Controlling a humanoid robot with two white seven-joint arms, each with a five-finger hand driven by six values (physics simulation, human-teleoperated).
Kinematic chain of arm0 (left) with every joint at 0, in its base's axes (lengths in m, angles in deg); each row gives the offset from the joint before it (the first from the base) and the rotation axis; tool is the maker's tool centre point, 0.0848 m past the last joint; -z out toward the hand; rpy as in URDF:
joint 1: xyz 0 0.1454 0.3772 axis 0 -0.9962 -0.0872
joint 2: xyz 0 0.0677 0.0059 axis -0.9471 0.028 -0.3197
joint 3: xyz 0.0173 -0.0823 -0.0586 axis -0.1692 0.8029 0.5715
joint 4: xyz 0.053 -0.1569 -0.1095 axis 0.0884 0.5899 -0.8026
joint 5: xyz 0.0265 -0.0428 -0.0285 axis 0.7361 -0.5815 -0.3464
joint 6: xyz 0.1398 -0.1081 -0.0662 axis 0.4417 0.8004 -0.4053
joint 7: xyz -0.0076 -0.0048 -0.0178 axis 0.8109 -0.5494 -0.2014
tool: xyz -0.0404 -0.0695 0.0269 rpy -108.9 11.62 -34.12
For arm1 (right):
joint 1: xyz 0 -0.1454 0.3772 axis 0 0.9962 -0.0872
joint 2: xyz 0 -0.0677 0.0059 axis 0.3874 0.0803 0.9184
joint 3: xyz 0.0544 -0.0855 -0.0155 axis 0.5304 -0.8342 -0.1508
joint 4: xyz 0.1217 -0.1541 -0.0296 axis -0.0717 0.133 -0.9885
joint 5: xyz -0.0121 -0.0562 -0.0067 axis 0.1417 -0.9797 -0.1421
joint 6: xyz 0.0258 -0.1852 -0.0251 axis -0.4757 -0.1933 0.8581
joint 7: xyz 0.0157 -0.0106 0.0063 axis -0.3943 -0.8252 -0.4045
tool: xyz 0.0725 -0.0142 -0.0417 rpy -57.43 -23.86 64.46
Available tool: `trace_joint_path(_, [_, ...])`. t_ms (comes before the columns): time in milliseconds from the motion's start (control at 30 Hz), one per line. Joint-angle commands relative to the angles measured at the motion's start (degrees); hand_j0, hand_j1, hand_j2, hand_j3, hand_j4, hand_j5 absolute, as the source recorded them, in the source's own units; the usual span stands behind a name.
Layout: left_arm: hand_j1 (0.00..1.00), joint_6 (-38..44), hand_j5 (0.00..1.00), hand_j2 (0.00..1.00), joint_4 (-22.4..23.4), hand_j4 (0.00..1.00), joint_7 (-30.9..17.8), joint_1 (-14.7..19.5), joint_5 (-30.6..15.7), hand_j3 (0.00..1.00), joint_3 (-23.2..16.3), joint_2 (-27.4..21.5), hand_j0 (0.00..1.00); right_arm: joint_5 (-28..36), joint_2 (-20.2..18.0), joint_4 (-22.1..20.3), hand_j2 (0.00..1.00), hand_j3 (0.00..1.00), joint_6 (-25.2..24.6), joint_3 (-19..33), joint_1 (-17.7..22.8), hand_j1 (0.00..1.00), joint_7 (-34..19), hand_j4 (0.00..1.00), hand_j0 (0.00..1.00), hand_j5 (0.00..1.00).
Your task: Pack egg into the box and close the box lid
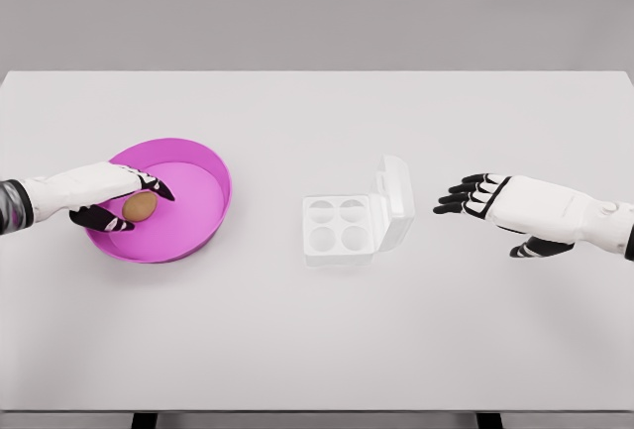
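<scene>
Closing left hand (pixel 117 199) fingers around the egg (pixel 140 206) in the pink bowl (pixel 212 165); likely fragile, smooth, needing gentle side pinching. Hovering right hand (pixel 474 195) spread, empty.

A wide white bench (pixel 297 350) carries two things. A round pink bowl (pixel 203 213) sits on its left part. A white egg box (pixel 347 223) with four cups stands near the middle, lid open on its right side.
</scene>
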Motion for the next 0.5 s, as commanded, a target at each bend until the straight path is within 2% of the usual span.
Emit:
trace_joint_path(0, [0.69, 0.5, 0.69, 0.69, 0.0, 0.69, 0.0, 0.0, -0.3, 0.69, 0.0, -0.1, 0.69, 0.4, -0.1, 0.0, 1.00, 1.00, -0.2, 0.0, 0.0, 1.00, 0.0, 1.00, 1.00, 1.00])
trace_joint_path(467, [0.47, 0.9, 0.47, 0.47, -0.1, 0.47, 0.0, 0.1, -0.2, 0.47, 0.0, -0.1, 0.47, 0.4, -0.1, 0.0, 1.00, 1.00, -0.2, 0.0, 0.0, 1.00, 0.0, 1.00, 1.00, 1.00])
